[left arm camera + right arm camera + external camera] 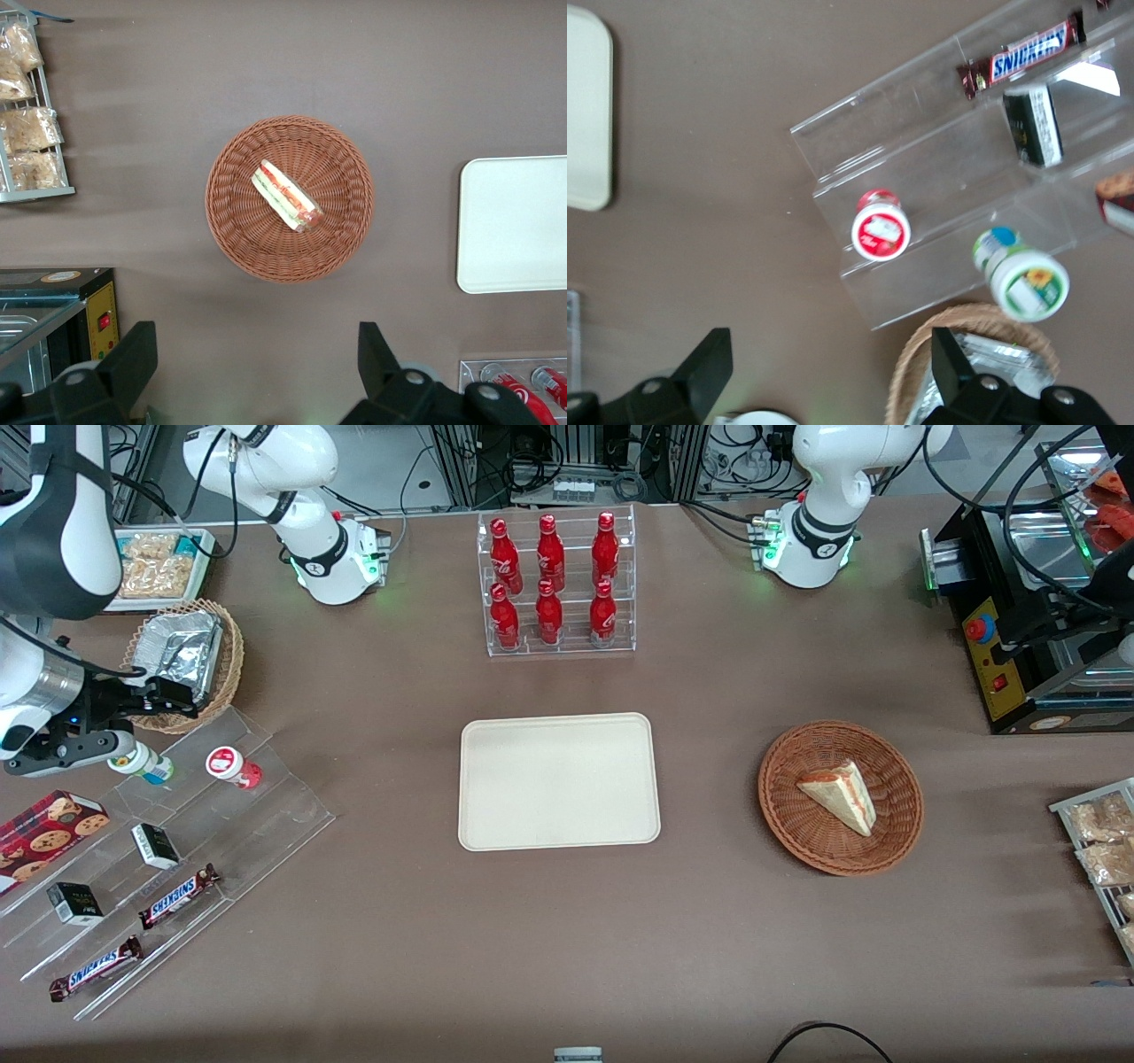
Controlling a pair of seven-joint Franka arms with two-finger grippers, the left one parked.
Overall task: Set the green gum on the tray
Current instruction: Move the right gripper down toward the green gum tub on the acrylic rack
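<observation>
The gripper (pixel 133 726) hovers above the green gum (pixel 142 763) on the clear stand (pixel 213 806), jaws wide apart, holding nothing.

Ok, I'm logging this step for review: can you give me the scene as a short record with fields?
target: green gum on the top step of the clear stepped display, beside the red gum
destination: tray, nothing on it
gripper: gripper open, hovering above the display, holding nothing
nearby: wicker basket of foil packs, Snickers bars
progress: gum not yet grasped
</observation>
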